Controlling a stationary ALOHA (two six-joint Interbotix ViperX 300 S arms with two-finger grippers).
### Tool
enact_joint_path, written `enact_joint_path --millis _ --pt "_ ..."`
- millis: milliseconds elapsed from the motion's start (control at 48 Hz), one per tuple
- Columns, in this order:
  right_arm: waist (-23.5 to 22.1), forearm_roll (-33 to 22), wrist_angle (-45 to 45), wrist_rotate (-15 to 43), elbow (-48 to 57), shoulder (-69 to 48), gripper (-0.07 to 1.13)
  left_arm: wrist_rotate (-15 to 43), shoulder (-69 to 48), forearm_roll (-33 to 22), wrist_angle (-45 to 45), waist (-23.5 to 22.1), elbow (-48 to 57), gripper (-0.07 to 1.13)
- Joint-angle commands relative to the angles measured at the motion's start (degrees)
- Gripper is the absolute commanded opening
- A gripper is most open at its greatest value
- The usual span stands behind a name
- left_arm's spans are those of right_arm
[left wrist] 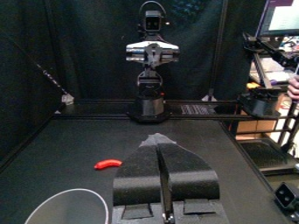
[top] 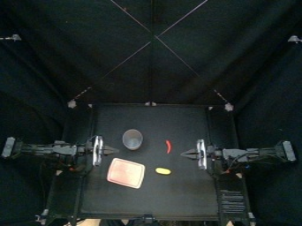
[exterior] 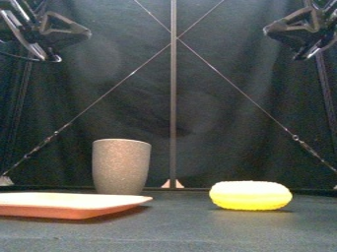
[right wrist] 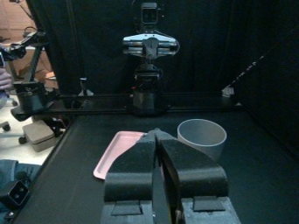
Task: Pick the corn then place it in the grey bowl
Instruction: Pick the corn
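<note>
The yellow corn (top: 164, 169) lies on the table just right of the pink tray (top: 126, 173); in the front view the corn (exterior: 250, 195) sits low at the right. The tall grey speckled cup (top: 133, 138) stands upright behind the tray, and the cup (exterior: 121, 165) is left of centre in the front view. My left gripper (top: 97, 152) hovers at the table's left side and my right gripper (top: 199, 152) at the right, both apart from the corn. Both pairs of jaws are shut and hold nothing (left wrist: 160, 142) (right wrist: 160, 134). Neither wrist view shows the corn.
A small red chili toy (top: 169, 145) lies between the cup and my right gripper; the chili (left wrist: 107, 163) also shows in the left wrist view. The pink tray (right wrist: 117, 149) lies beside the cup (right wrist: 201, 133) in the right wrist view.
</note>
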Motion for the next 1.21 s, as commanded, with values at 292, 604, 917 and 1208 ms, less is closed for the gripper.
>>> enact_joint_path --millis 292,604,917,1208 --pt "1.5 1.0 -0.2 3.9 -1.5 8.3 0.04 0.3 -1.8 0.0 0.6 0.7 0.4 -0.04" --pt "5.4 1.1 3.4 13.0 -5.9 21.4 0.13 0.1 -1.9 -0.1 5.4 1.1 0.2 -0.04" --pt "6.4 0.9 8.1 21.3 -7.6 30.3 0.61 0.0 -1.9 -0.1 7.3 1.1 0.1 -0.04" --pt "7.9 1.0 8.1 21.8 -11.2 38.8 1.01 0.0 -1.9 -0.1 7.4 1.1 0.3 -0.04"
